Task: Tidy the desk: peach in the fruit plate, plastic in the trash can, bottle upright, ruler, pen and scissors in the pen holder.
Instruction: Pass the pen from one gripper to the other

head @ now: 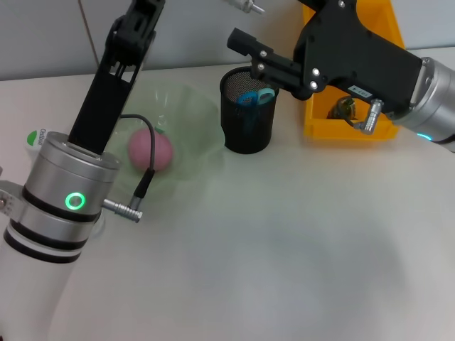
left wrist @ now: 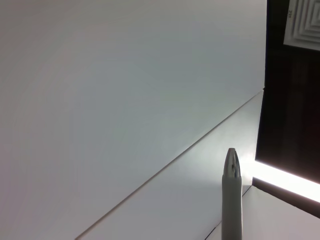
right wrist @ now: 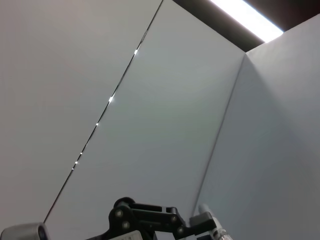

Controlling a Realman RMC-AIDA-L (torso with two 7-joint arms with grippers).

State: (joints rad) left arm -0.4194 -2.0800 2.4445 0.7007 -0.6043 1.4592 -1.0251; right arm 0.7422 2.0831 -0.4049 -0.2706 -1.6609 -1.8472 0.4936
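Pen [left wrist: 231, 195] looked light, stiff and slick, best pinched mid-barrel. The left gripper [right wrist: 192, 225] clenched it, while the right gripper [head: 250, 55] hung released above the holder [head: 247, 117].

My worktop [head: 284, 249] is plain white. On it, the peach [head: 150, 150] is pink with a small green mark, lying in the translucent pale green fruit plate [head: 202, 117]. The pen holder [head: 247, 122] is black wire mesh, and blue scissors [head: 256, 96] handles show at its mouth. The trash can [head: 316, 121] is bright orange-yellow. My arms are black, with silver-grey wrists; a green ring glows on the left one. In my left wrist view, the pen [left wrist: 232, 200] is silver-white.
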